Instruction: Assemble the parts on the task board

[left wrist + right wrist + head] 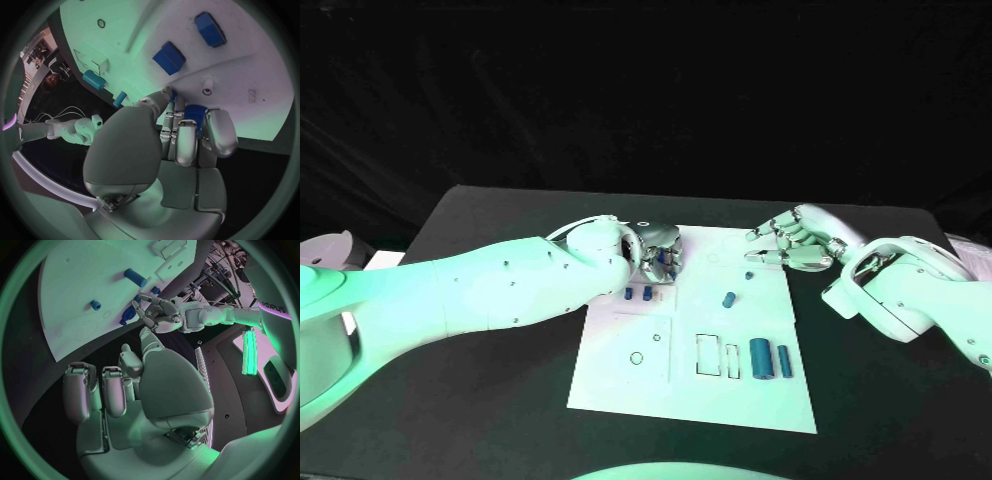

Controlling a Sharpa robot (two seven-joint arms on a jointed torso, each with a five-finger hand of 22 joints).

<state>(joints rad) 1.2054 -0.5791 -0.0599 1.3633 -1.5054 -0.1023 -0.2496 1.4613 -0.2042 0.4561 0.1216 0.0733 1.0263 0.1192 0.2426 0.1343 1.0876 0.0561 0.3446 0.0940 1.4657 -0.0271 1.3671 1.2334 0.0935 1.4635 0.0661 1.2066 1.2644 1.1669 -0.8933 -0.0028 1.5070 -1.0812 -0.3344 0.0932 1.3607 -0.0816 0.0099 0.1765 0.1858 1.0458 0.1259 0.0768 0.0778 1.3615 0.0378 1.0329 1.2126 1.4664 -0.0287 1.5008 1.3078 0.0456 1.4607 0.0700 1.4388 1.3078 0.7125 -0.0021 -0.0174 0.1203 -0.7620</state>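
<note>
Black table [502, 215] against a dark backdrop, bearing the white board [733, 390] at centre. Head view: left hand [656, 255] over the board's far left part, just beyond two small blue parts [639, 294]; right hand [788, 245] at the far right edge, fingers curled, nothing in them. A small part [730, 298] lies mid-board; two cylinders [769, 358] lie near the right edge. Left wrist view: fingers [187, 140] closed around a blue part [195, 114], two blue blocks [169, 57] beyond on the board. Right wrist view: curled fingers [94, 395] off the board's edge, above black table.
</note>
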